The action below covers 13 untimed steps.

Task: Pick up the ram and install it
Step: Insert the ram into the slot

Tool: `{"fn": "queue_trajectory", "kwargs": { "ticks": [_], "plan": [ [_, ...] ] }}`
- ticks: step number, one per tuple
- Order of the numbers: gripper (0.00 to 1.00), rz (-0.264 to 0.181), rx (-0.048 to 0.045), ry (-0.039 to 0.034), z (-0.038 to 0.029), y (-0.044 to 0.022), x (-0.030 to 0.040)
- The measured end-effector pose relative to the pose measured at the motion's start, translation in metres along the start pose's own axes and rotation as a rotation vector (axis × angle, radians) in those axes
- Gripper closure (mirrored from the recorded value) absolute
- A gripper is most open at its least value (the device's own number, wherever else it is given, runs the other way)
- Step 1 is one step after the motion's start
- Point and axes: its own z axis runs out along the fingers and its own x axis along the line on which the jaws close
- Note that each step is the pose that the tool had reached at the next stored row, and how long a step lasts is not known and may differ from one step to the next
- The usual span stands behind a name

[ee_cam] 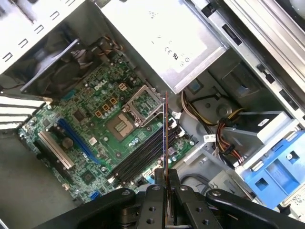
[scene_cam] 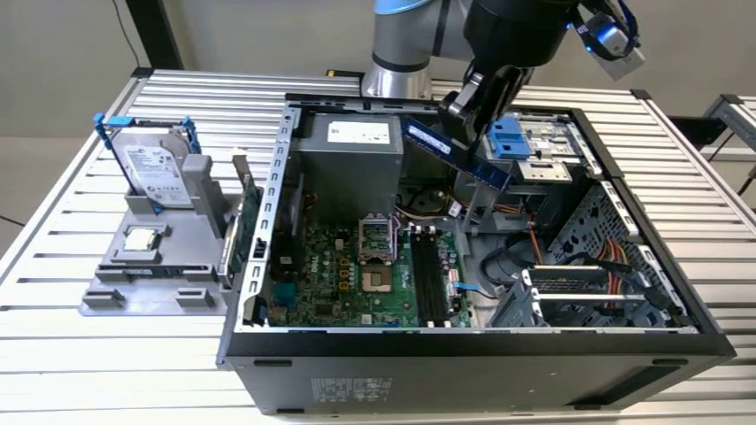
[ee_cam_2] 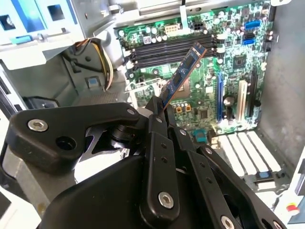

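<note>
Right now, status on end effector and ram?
End effector shut on the ram. Ram aloft over the open case, not seated in memory slots. No obstruction seen.

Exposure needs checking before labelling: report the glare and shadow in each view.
Exterior view: the table slats glare white and parts of the case interior are in shadow, and the ram is plainly lit in the gripper. First wrist view: the silver power supply is washed out by glare. Second wrist view: the drive cage is blown out pale, while the motherboard is well lit.
</note>
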Motion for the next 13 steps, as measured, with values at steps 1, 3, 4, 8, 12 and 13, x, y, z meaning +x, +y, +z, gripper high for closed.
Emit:
{"fn": "queue_trajectory", "kwargs": {
  "ticks": [1, 3, 4, 8, 12, 13],
  "plan": [
    [1.00, 0.011, -0.0002, -0.0007, 0.0000, 0.0000, 0.0000],
    [1.00, 0.035, -0.0005, -0.0021, 0.0000, 0.0000, 0.0000],
    [1.00, 0.047, -0.0007, -0.0028, 0.0000, -0.0001, 0.0000],
    [1.00, 0.095, -0.0014, -0.0058, 0.0000, -0.0001, 0.0001],
    [1.00, 0.144, -0.0022, -0.0089, 0.0001, -0.0001, 0.0001],
    [1.00, 0.157, -0.0024, -0.0096, 0.0001, -0.0002, 0.0001]
  ]
}}
